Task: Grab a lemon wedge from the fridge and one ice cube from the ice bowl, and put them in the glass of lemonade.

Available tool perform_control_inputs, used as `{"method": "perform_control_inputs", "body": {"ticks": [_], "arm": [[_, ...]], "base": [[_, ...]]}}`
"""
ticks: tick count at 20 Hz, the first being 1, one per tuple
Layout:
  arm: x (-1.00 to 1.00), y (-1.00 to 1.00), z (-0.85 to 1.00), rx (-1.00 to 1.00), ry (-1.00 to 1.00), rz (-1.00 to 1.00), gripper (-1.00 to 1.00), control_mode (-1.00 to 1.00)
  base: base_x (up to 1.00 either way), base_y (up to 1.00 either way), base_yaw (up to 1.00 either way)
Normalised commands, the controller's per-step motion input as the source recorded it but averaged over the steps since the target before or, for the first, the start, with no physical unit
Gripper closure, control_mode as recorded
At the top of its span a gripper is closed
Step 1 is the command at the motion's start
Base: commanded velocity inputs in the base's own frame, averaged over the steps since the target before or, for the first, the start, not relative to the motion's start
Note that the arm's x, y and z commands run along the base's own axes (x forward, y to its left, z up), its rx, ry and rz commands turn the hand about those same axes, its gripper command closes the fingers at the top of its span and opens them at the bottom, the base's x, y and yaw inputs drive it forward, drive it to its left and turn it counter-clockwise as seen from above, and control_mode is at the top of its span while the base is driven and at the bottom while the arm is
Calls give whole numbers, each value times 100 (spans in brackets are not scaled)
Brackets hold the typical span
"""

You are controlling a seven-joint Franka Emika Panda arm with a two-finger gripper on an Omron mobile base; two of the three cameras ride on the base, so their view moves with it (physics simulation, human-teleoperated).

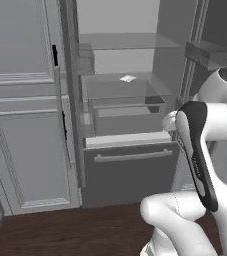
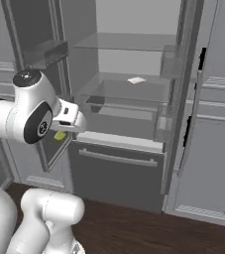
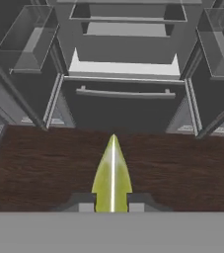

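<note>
Yellow-green lemon wedge (image 3: 112, 178) sits pinched in the pincer (image 3: 111, 205), apparently outside the open fridge (image 3: 126, 64).

One lemon wedge (image 3: 112, 178), one fridge (image 1: 130, 170) with two open doors, one bottom drawer (image 1: 129, 172), two glass shelves, and one small white item (image 1: 128, 78) on a shelf.

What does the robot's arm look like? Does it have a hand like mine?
The arm is chunky, smooth and glossy white, built from rounded tube-shaped segments, with dark grey joint bands and a round dark cap on top. No fingers like yours: its small pincer ends in two short, dark grey tips. No cables show.
</note>
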Motion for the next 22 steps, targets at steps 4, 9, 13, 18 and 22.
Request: {"method": "perform_control_inputs", "body": {"ticks": [4, 9, 13, 18, 22], "arm": [[0, 0, 0, 0, 0, 0, 100, 100], [0, 0, 0, 0, 0, 0, 100, 100], [0, 0, 0, 0, 0, 0, 100, 100], [0, 0, 0, 0, 0, 0, 100, 100], [0, 0, 0, 0, 0, 0, 100, 100]], "base": [[-92, 0, 53], [-23, 27, 70], [15, 55, 74], [45, 51, 51], [98, 15, 17]]}}
